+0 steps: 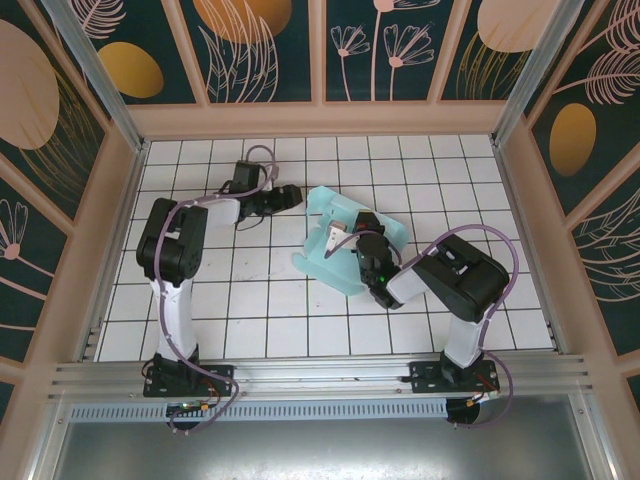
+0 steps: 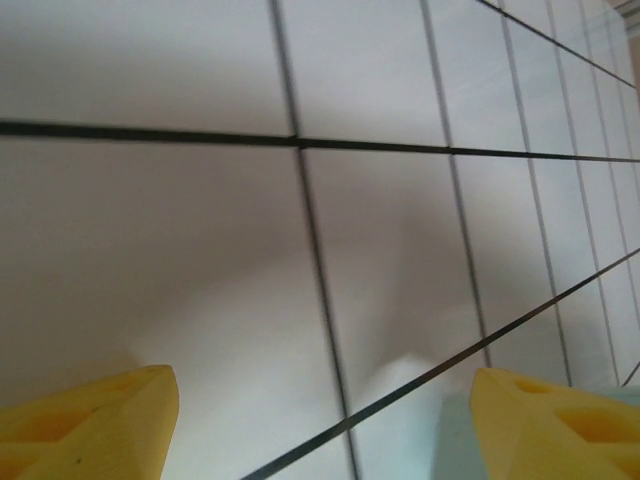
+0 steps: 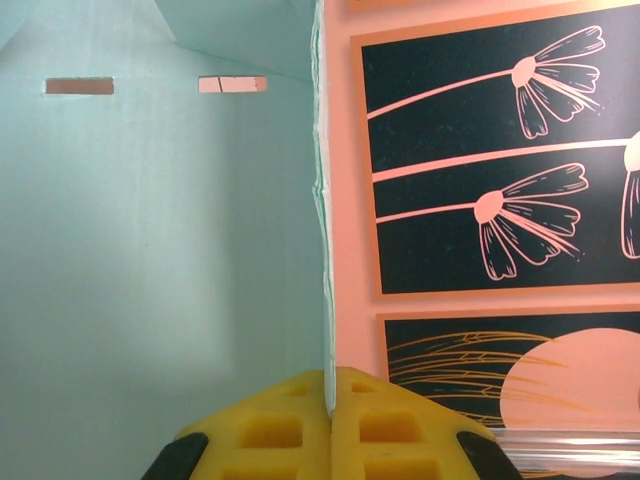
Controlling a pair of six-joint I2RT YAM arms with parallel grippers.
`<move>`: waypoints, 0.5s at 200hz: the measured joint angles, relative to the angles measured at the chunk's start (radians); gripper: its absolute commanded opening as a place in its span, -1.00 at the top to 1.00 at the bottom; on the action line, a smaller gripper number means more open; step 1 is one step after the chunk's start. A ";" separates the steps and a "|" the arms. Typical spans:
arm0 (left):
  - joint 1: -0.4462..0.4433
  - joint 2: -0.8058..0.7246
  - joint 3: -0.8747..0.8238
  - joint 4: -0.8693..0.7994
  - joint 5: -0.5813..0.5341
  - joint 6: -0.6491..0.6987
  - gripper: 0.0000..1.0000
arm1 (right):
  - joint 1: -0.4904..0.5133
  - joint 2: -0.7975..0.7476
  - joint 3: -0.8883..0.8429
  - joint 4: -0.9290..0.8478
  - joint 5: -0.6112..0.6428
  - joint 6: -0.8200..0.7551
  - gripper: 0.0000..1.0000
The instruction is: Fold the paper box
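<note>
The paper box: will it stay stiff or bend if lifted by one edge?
Probably bends: the paper box is thin card, and its pinched edge looks slightly wavy. Likely light: the right gripper holds a panel raised by that edge alone.

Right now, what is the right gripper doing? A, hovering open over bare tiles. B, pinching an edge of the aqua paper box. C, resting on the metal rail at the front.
B: the right gripper has its yellow fingers pressed together, with the thin edge of the paper box caught between them.
</note>
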 measured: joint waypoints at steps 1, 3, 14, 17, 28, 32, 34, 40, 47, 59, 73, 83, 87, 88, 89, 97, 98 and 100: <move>0.004 -0.002 -0.003 0.000 0.000 0.000 -0.53 | 0.000 0.000 0.001 -0.001 -0.001 0.001 1.00; 0.007 -0.004 -0.007 0.000 -0.001 0.000 -0.54 | 0.000 0.000 0.003 -0.005 -0.004 0.004 1.00; 0.035 -0.024 -0.027 -0.001 -0.006 0.002 -0.56 | 0.003 0.000 0.019 -0.021 -0.021 0.021 1.00; 0.042 -0.028 -0.031 -0.001 -0.009 0.004 -0.57 | 0.003 0.000 0.023 -0.027 -0.024 0.024 1.00; 0.064 -0.043 -0.040 -0.001 -0.019 0.014 -0.59 | 0.010 0.000 0.040 -0.046 -0.042 0.042 1.00; 0.072 -0.048 -0.044 -0.001 -0.024 0.017 -0.59 | 0.013 0.000 0.048 -0.055 -0.047 0.048 1.00; 0.074 -0.050 -0.045 0.000 -0.026 0.021 -0.59 | 0.014 0.000 0.050 -0.058 -0.049 0.051 1.00; 0.080 -0.058 -0.049 -0.001 -0.031 0.027 -0.60 | 0.019 0.000 0.063 -0.077 -0.061 0.062 1.00; 0.084 -0.067 -0.055 -0.001 -0.039 0.034 -0.61 | 0.025 0.000 0.076 -0.095 -0.071 0.072 1.00; 0.082 -0.079 -0.064 0.000 -0.043 0.051 -0.61 | 0.035 0.000 0.098 -0.130 -0.088 0.090 1.00; 0.077 -0.085 -0.075 0.000 -0.042 0.071 -0.60 | 0.043 0.000 0.119 -0.157 -0.101 0.103 1.00; 0.075 -0.085 -0.083 0.003 -0.034 0.085 -0.54 | 0.045 0.001 0.129 -0.167 -0.108 0.109 1.00; 0.074 -0.085 -0.087 0.004 -0.030 0.088 -0.53 | 0.045 0.001 0.131 -0.170 -0.109 0.113 1.00; 0.074 -0.085 -0.088 0.005 -0.029 0.089 -0.53 | 0.045 0.002 0.132 -0.171 -0.109 0.113 1.00; 0.074 -0.085 -0.089 0.005 -0.027 0.090 -0.53 | 0.045 0.002 0.133 -0.171 -0.110 0.114 1.00; 0.074 -0.085 -0.098 0.009 -0.013 0.098 -0.52 | 0.045 0.005 0.138 -0.179 -0.114 0.121 1.00; 0.074 -0.085 -0.099 0.009 -0.010 0.099 -0.52 | 0.045 0.005 0.139 -0.179 -0.114 0.121 1.00; 0.074 -0.085 -0.100 0.009 -0.007 0.099 -0.52 | 0.045 0.006 0.140 -0.180 -0.115 0.121 1.00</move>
